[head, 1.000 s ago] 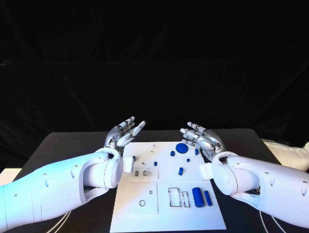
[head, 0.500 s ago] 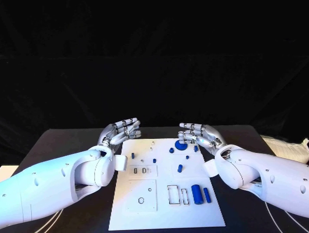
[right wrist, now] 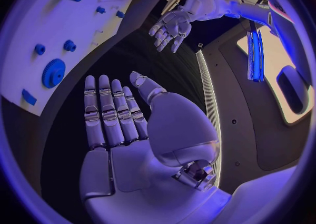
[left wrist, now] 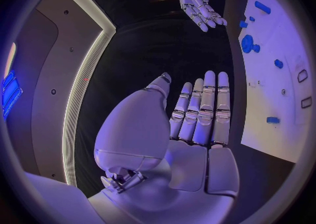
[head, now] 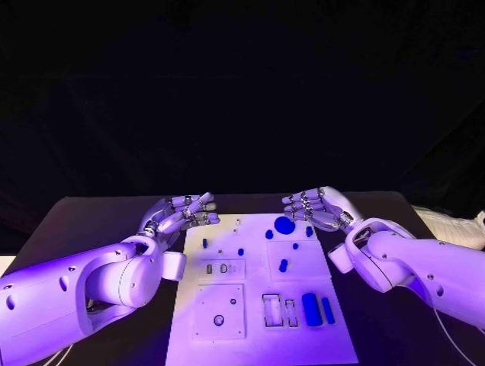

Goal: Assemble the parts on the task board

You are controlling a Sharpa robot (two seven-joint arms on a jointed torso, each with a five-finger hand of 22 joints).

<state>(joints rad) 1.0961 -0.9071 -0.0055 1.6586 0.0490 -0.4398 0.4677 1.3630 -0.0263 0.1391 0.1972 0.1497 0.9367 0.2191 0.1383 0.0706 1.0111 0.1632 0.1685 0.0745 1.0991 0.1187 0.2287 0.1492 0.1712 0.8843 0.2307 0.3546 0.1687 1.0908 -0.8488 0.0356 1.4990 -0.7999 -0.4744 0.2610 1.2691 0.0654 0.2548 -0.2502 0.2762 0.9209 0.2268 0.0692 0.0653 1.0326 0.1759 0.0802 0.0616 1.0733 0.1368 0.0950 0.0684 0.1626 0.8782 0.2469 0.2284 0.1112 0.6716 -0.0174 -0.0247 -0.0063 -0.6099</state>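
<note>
The right hand has dropped slightly and both hands have turned further inward since a second ago, when they hovered with fingers pointing forward and inward; the blue parts lie as they did. At lower centre of the head view the white task board [head: 267, 335] lies on the black table [head: 88, 217]. A blue gear [head: 284, 224] sits near the board's upper edge, with small blue pegs [head: 269, 235] just below and beside it. A short blue cylinder [head: 284, 265] lies at mid-board. Toward the board's lower right, a thick blue cylinder [head: 311, 309] and a thinner blue bar [head: 327, 309] lie side by side, next to outlined rectangular slots [head: 272, 311]. The left hand [head: 180, 212] hovers at the board's upper left corner, fingers extended and holding nothing. The right hand [head: 319, 208] hovers at the board's upper right corner, close to the gear, fingers likewise extended and empty. A pale bag [head: 454, 229] lies at the table's right edge.
</note>
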